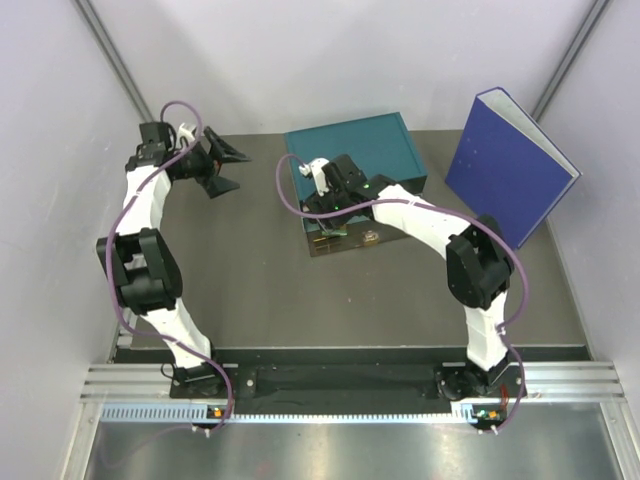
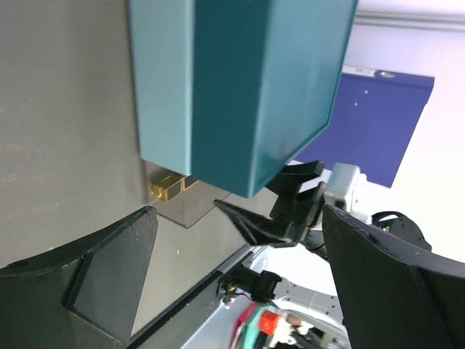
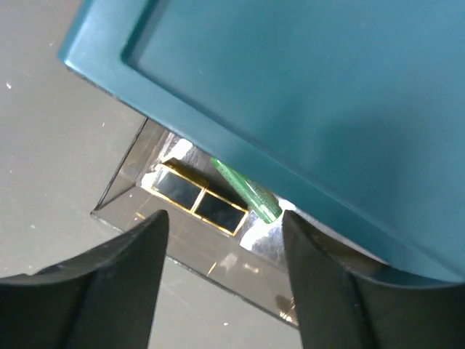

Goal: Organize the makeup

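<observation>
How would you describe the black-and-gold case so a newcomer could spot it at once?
Find the teal box mid-table; a clear drawer sticks out from its near side. Inside lies the black-and-gold case, flat, two black panels framed in gold, unlike the slim green stick beside it.

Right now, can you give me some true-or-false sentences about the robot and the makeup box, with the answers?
1. The blue binder stands upright to the right of the teal box. True.
2. The left end effector is holding a green piece. False: it is open and empty, off to the left of the box.
3. A clear drawer sticks out from the teal box. True.
4. A black-and-gold case lies in the drawer next to a green piece. True.
5. The right end effector is clamped on the case. False: its fingers stand apart above the drawer with nothing between them.
</observation>
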